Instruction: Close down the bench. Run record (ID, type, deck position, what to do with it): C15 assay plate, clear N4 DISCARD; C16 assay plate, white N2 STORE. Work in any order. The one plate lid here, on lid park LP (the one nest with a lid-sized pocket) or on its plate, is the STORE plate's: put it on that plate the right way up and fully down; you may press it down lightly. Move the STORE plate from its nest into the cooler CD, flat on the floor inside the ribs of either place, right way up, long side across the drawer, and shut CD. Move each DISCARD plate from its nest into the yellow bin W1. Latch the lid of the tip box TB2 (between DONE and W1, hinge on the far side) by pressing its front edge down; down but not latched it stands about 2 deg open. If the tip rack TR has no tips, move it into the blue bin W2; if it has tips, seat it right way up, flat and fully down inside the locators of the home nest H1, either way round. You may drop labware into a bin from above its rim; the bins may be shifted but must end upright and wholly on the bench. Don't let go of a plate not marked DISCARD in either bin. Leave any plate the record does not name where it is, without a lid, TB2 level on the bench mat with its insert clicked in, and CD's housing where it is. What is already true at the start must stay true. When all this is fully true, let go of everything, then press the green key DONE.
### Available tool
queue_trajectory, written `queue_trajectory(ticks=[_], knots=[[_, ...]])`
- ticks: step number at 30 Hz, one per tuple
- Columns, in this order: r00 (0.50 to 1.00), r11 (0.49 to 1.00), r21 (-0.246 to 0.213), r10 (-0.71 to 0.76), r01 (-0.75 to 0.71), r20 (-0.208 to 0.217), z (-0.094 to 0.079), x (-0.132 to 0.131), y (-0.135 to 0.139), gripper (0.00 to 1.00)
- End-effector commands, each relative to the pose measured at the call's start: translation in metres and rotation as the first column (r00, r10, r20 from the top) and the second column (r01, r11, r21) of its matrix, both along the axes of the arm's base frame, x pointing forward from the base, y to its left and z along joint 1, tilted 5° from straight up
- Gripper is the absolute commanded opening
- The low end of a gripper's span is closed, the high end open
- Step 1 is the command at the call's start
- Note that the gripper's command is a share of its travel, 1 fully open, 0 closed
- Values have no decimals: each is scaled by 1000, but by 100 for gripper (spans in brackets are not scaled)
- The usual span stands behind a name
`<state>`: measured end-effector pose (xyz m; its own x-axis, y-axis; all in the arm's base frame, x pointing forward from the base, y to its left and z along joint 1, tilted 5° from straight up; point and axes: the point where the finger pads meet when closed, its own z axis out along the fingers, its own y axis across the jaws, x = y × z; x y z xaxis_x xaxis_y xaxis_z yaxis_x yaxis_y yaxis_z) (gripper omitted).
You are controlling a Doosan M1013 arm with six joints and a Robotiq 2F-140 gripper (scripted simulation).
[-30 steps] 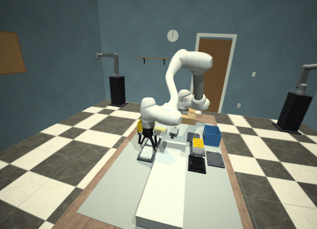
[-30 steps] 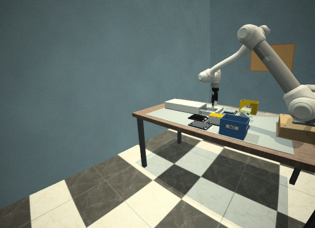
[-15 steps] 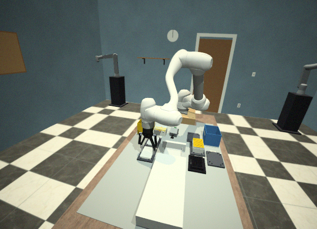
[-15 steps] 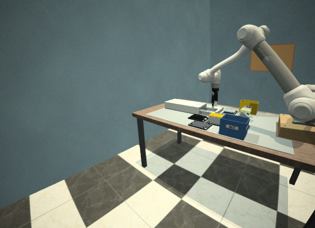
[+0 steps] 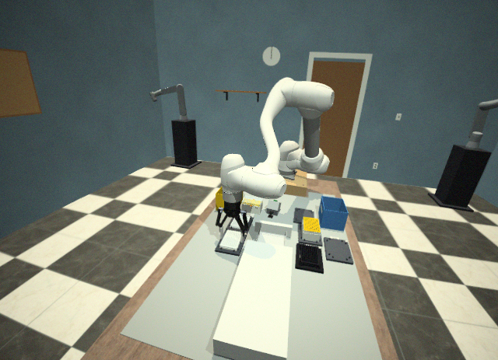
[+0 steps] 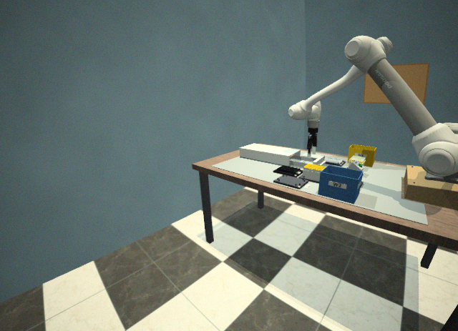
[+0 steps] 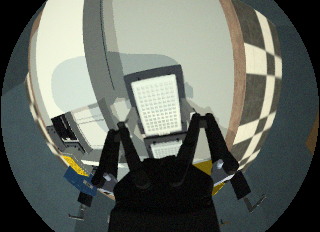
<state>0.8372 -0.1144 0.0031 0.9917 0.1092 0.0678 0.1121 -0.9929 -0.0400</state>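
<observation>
The white assay plate [image 5: 229,240] lies in a dark nest at the bench's left side, beside the long white cooler CD [image 5: 257,291]. My gripper [image 5: 232,224] hangs straight over it. In the wrist view the fingers stand open on either side of the white plate's [image 7: 158,104] near end, not pressing on it. I cannot tell whether a clear lid lies on it. A second pale plate [image 7: 163,150] shows just behind it, partly hidden by the gripper body. The gripper also shows in the exterior view [image 6: 311,149].
The yellow bin W1 [image 5: 219,198] stands behind the gripper, with the tip box TB2 [image 5: 251,204] and green key [image 5: 274,206] to its right. CD's drawer [image 5: 273,228] stands open. A yellow-topped tip rack [image 5: 311,225], the blue bin W2 [image 5: 333,212] and flat dark nests [image 5: 309,256] lie to the right.
</observation>
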Motion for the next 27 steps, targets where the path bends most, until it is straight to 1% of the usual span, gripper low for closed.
queue_trajectory(ticks=[1, 14, 23, 27], knots=[[1000, 1000, 0, 0, 0, 0, 0, 0, 0, 66], [1000, 1000, 0, 0, 0, 0, 0, 0, 0, 66], [1000, 1000, 0, 0, 0, 0, 12, -1, -1, 66], [1000, 1000, 0, 0, 0, 0, 15, -1, -1, 66]])
